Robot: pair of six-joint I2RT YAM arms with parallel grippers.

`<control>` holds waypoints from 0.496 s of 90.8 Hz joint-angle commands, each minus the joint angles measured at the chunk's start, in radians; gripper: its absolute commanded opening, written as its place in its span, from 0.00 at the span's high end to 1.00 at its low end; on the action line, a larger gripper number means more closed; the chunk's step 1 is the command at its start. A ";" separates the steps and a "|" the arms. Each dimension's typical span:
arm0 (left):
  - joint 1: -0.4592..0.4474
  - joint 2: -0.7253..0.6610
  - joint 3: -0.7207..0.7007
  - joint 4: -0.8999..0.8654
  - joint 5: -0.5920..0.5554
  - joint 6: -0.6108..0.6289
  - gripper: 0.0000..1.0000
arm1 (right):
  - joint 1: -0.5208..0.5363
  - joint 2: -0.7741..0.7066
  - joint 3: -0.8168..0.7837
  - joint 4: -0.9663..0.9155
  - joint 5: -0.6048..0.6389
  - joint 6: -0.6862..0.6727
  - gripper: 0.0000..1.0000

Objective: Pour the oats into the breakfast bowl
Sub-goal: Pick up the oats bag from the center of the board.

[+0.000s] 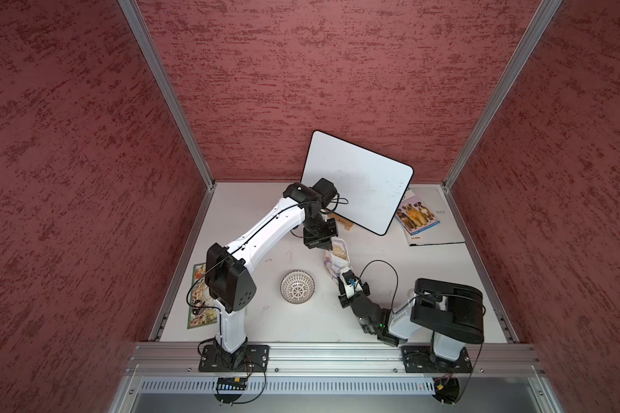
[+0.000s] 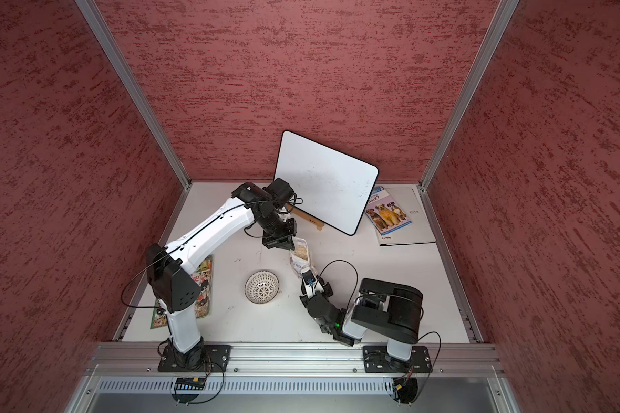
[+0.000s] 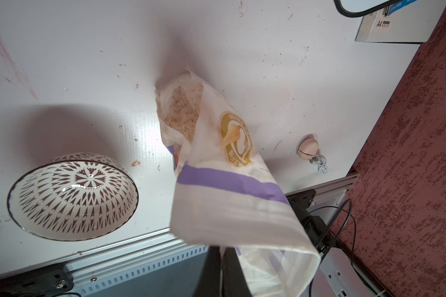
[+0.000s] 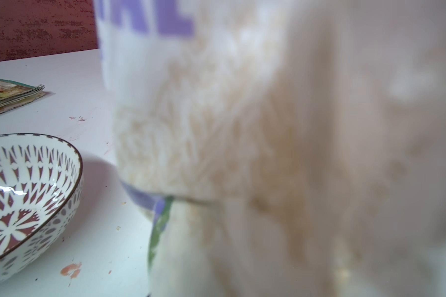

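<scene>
Two claws at the oats pouch [image 1: 337, 262], which is held up off the table [image 1: 301, 321] just beside the empty breakfast bowl [image 1: 297, 287]: left claw [image 3: 221, 251] pinched shut on its top edge, right claw [image 1: 346, 274] at its base (grip unclear, blurry view), so next it needs tipping over the bowl.
</scene>
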State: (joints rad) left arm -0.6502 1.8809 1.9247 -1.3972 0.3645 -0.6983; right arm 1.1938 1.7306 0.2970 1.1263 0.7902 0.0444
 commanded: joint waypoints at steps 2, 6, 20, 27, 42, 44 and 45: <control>0.017 -0.003 0.058 -0.011 0.017 0.023 1.00 | -0.002 -0.168 0.026 -0.148 -0.043 -0.014 1.00; 0.017 -0.008 0.071 -0.016 0.017 0.025 1.00 | -0.002 -0.226 0.029 -0.207 -0.058 -0.022 1.00; 0.021 -0.035 0.104 -0.024 0.034 0.026 1.00 | -0.002 -0.445 0.038 -0.436 -0.071 -0.028 1.00; 0.025 -0.060 0.126 -0.033 0.035 0.033 0.97 | -0.003 -0.534 0.054 -0.580 -0.101 -0.031 1.00; 0.036 -0.134 0.146 -0.043 0.047 0.045 0.81 | -0.025 -0.723 0.093 -0.851 -0.117 -0.035 1.00; 0.036 -0.144 0.142 -0.043 0.051 0.046 0.79 | -0.032 -0.744 0.103 -0.887 -0.131 -0.041 1.00; 0.037 -0.149 0.140 -0.043 0.053 0.047 0.78 | -0.035 -0.752 0.108 -0.903 -0.138 -0.044 1.00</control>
State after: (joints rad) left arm -0.6312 1.8107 2.0361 -1.4414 0.4145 -0.6758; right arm 1.1835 1.0954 0.3122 0.3832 0.6827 0.0204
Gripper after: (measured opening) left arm 0.185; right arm 0.341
